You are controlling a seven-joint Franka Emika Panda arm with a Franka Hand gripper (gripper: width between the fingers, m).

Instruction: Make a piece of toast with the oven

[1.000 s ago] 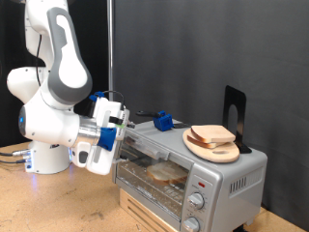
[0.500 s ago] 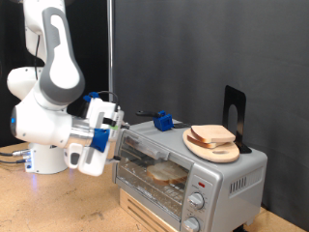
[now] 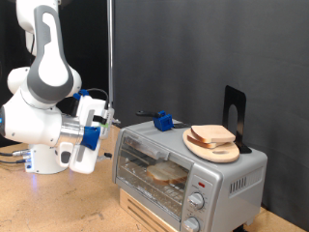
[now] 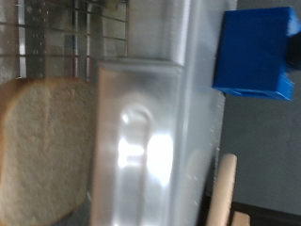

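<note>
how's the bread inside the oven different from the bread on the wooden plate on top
The bread inside the oven lies on the wire rack behind the closed glass door, while the bread on the wooden plate sits in the open on top of the oven. The inner slice lies flat; the top slice rests slightly tilted on the wooden plate. Both are pale slices with a tan crust. The gripper holds neither.
</note>
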